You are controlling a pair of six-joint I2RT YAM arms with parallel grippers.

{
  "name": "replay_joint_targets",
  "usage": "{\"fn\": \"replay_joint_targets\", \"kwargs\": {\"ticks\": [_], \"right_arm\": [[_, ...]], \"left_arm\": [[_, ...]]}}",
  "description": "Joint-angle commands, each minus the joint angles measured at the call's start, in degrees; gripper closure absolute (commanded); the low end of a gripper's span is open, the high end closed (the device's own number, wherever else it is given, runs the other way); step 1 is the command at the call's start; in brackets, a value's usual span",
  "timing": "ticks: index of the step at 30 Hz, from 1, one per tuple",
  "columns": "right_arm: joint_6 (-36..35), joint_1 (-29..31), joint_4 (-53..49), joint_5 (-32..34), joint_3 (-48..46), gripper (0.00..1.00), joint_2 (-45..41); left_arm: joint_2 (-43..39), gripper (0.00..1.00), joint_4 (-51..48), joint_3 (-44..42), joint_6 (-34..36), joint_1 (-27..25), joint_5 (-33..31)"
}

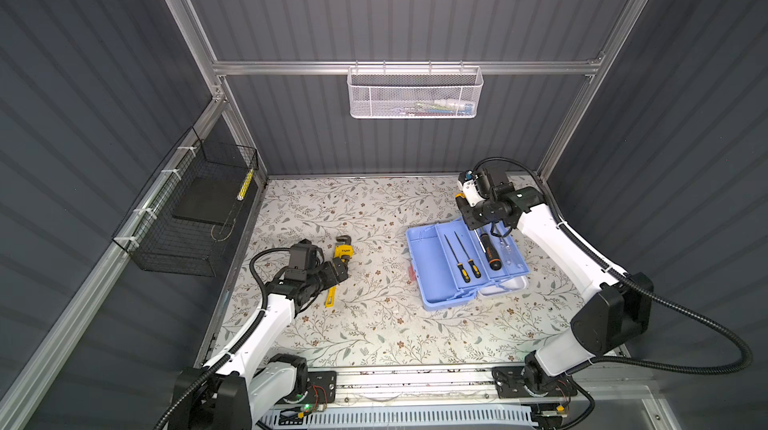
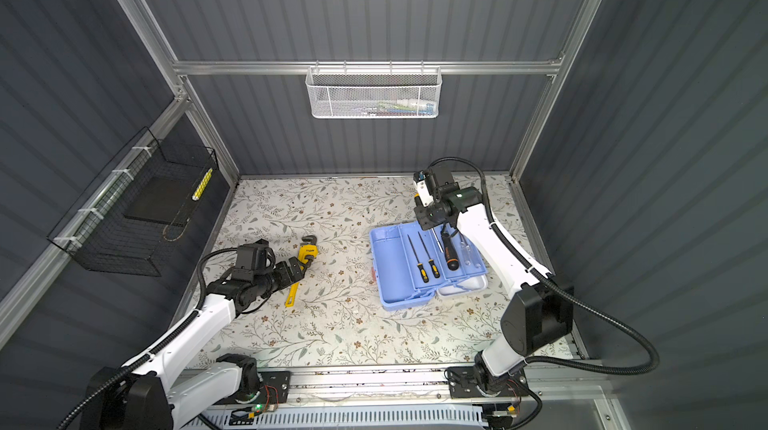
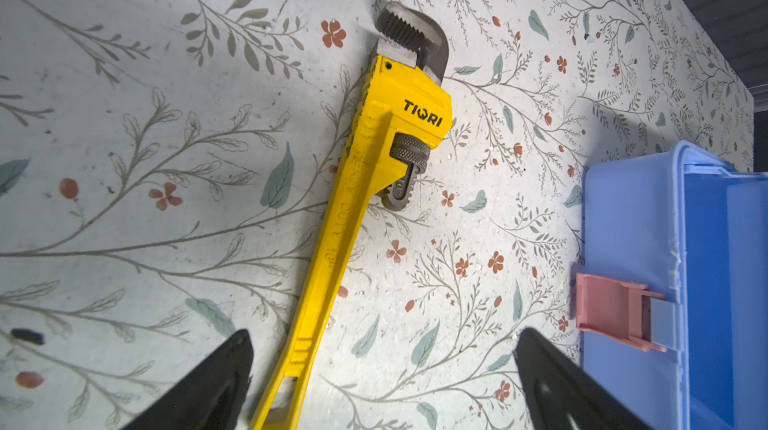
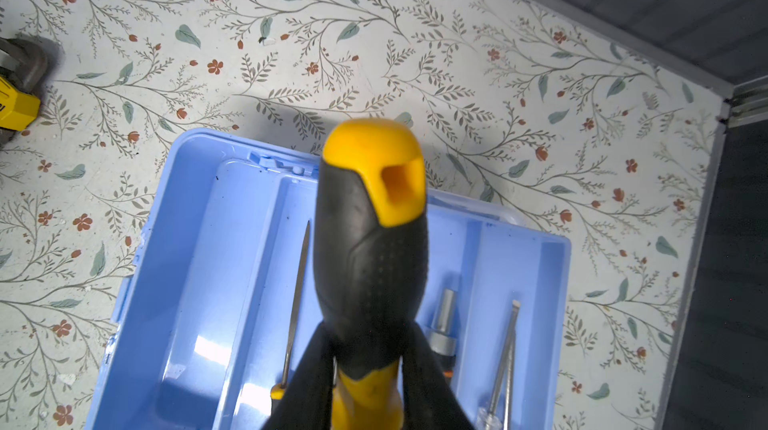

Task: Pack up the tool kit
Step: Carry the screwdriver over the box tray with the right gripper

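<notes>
Yellow wrench [image 3: 374, 183] reads "TIQRI", 1 only, flat on table [image 1: 374, 324] L of box [image 1: 424, 266]. L gripper [image 3: 384, 338] spread wide, wrench handle between its fingers. R gripper [image 4: 368, 347] clamped on black/yellow screwdriver [image 4: 370, 241] above tray [image 4: 519, 266]. In tray: 2 slim screwdrivers [image 1: 466, 272], 1 fat black one [image 1: 492, 255], 1 clear-handled one [image 1: 506, 247].

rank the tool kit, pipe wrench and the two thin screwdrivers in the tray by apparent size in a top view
1. tool kit
2. pipe wrench
3. thin screwdrivers: the two look alike, no ranking between them
</notes>
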Motion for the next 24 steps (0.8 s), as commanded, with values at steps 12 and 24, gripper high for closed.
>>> {"fn": "replay_joint_targets", "kwargs": {"ticks": [12,24], "right_arm": [[1.28,-1.33,-3.18,-0.59,-3.50,0.88,1.35],[3.61,-2.79,-4.23,-0.45,-4.41,0.85,3.30]], "left_arm": [[-0.36,0.00,-0.03,-1.23,0.56,-0.16,0.83],[-1.03,0.00,-0.60,-1.45,0.47,-0.17,0.33]]}}
